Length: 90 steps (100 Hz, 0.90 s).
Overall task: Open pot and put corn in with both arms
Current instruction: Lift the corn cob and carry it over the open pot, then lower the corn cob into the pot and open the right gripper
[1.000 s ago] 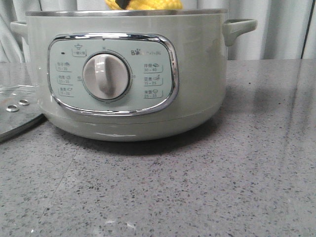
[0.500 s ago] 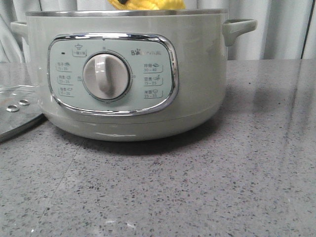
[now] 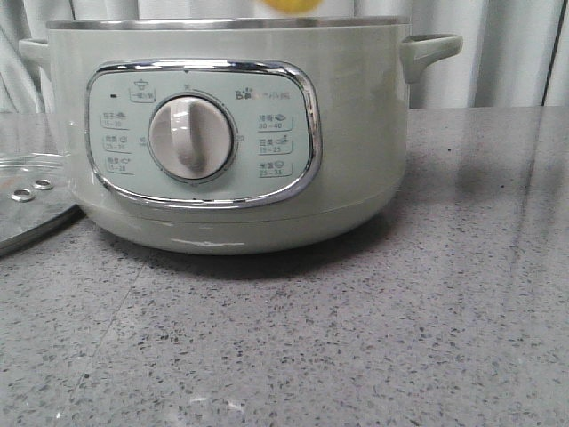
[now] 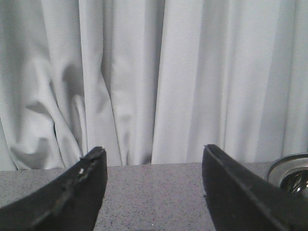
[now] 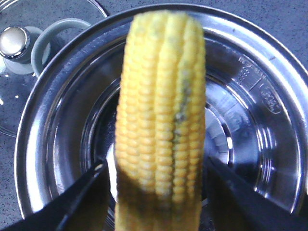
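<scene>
The pale green pot (image 3: 356, 133) stands uncovered on the table, its dial facing me. From the front, only a blurred yellow patch of the corn (image 3: 291, 4) shows above its steel rim. In the right wrist view the corn (image 5: 161, 110) hangs lengthwise over the pot's shiny steel inside (image 5: 269, 67), blurred by motion. My right gripper (image 5: 155, 163) is open, one finger on each side of the cob, with a thin gap showing at one finger. My left gripper (image 4: 153, 148) is open and empty, low over the table and facing the curtain.
The glass lid (image 3: 27, 209) lies flat on the table left of the pot; its chrome knob (image 5: 17, 43) shows in the right wrist view. A shiny steel round part (image 4: 291, 173) sits at the edge of the left wrist view. A curtain hangs behind the table.
The broad yellow cob and the dark gripper parts above the pot's rim have shrunk to a small blurred yellow patch. The pot and lid have not moved.
</scene>
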Available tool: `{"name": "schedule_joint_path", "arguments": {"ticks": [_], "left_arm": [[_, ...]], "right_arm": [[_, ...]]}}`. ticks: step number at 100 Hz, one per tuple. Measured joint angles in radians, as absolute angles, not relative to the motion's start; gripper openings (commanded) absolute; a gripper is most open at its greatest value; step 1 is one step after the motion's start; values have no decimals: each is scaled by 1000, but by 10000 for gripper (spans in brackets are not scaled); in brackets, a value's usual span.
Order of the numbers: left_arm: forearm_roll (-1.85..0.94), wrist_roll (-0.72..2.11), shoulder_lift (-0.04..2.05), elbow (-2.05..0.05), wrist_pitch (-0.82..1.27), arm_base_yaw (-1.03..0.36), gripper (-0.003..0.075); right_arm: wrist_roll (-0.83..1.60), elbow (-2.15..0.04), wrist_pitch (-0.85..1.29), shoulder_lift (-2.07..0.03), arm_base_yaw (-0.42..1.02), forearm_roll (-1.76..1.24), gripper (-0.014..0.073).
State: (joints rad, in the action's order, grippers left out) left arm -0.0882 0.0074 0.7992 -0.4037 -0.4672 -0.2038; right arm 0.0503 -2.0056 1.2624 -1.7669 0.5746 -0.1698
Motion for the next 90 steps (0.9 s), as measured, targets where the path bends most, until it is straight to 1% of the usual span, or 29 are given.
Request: {"name": "schedule_joint_path", "arguments": {"ticks": [6, 13, 38, 43, 50, 55, 57, 58, 65, 70, 71, 72, 75, 84, 87, 90], "left_arm": [[-88, 7, 799, -404, -469, -204, 410], [-88, 7, 799, -404, -474, -204, 410], [-88, 7, 799, -404, -496, -204, 410], [-88, 7, 799, -404, -496, -204, 410], [-88, 7, 799, -404, -496, -204, 410], [-88, 7, 799, -404, -496, -204, 403], [-88, 7, 799, -404, -496, -204, 394], [-88, 7, 799, -404, -496, -204, 390], [-88, 7, 799, -404, -496, -204, 315], [-88, 7, 799, -404, -497, -204, 225], [-88, 7, 799, -404, -497, -204, 225], [-88, 7, 799, -404, -497, -204, 202], [-88, 7, 799, -404, -497, -204, 143], [-88, 7, 799, -404, -497, -204, 5], [-88, 7, 799, -404, -497, -204, -20], [-88, 7, 799, -404, -497, -204, -20]], "right_arm": [[50, -1997, 1262, -1766, 575, -172, 540], [50, -1983, 1260, -1766, 575, -172, 579], [50, -1964, 1262, -1766, 575, -168, 572], [50, -1964, 1262, -1766, 575, -164, 548], [50, -1964, 1262, -1766, 575, -163, 453], [50, -1964, 1262, -1766, 575, -159, 334], [50, -1964, 1262, -1766, 575, -157, 300], [50, -1964, 1262, -1766, 575, -155, 264], [50, -1964, 1262, -1766, 575, -144, 80], [50, -1964, 1262, -1765, 575, -138, -36], [50, -1964, 1262, -1765, 575, -136, -65], [50, -1964, 1262, -1765, 575, -134, -74], [50, -1964, 1262, -1760, 575, -127, -67], [50, -1964, 1262, -1748, 575, -100, -64], [50, -1964, 1262, -1743, 575, -88, -64], [50, -1964, 1262, -1735, 575, -78, -64]]}}
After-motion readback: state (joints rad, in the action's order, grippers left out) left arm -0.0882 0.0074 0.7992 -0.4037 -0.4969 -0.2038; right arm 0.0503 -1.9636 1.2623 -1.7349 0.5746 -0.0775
